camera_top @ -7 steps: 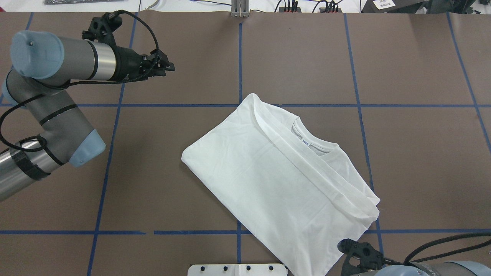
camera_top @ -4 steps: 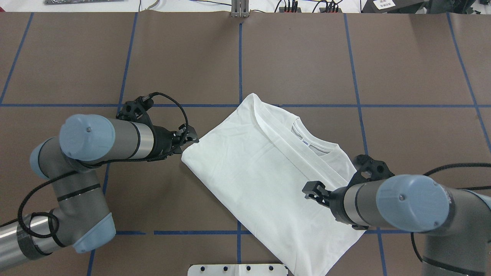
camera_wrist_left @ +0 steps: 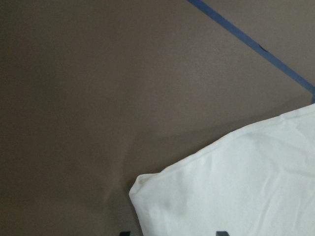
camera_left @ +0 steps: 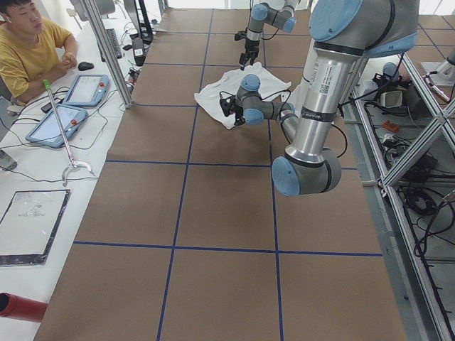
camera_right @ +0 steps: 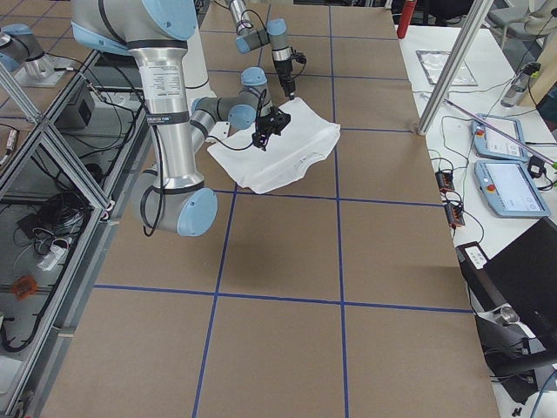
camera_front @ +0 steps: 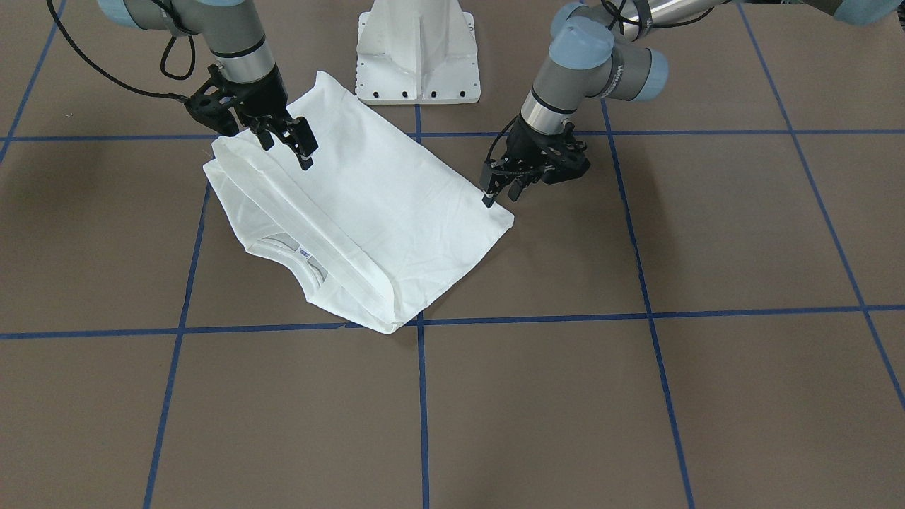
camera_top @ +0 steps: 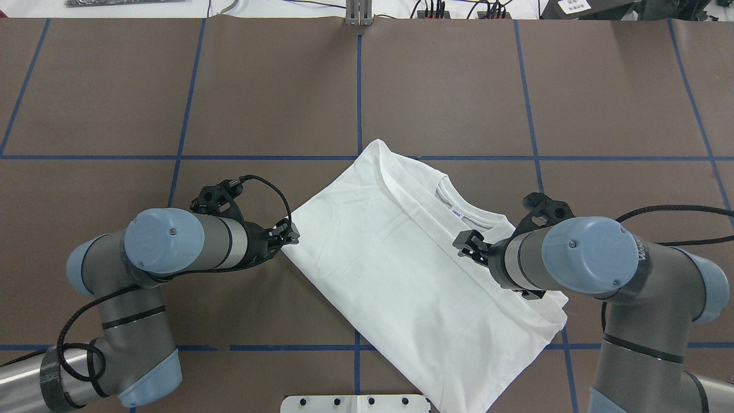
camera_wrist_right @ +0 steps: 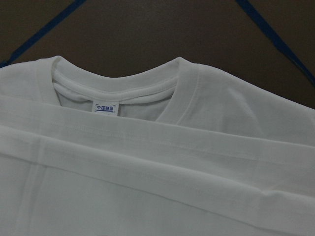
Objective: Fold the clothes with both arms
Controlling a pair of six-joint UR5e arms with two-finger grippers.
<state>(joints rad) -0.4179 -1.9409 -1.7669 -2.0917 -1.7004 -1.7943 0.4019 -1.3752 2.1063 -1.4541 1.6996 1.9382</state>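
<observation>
- The left black two-finger pincer [camera_top: 287, 234] is held low at the nearest corner of the shirt, its jaws parted and gripping nothing. In the left wrist view that folded corner is framed between the two fingertips [camera_wrist_left: 221, 232], so a pinch of the stacked layers seems to be lined up. Whether cloth is touched cannot be told.
- The right black two-finger pincer [camera_front: 288, 152] is also seen spread apart and empty. It is poised over the long folded band that runs across the garment. It is tilted down toward the cloth, presumably so that this doubled edge can be taken from above.
- The large white thin-cotton long-sleeved T-shirt [camera_top: 390, 252] is found lying flat and diagonal in the middle of the brown paper-covered worktop [camera_top: 459, 86]. It is already folded into a rough rectangle, with one end close to the white metal pedestal [camera_front: 418, 49].
- The neckline is left exposed on the robot's right side. The small blue-printed collar label [camera_wrist_right: 106, 108] is shown just beyond the band, and printed Chinese text is seen on it.
- The two arms are set at opposite sides of the rectangle. A further fold across it is judged to be the step in hand, which both sides would have to be lifted together to keep square.
- Slipping layers at the thin corner are judged the main risk.
</observation>
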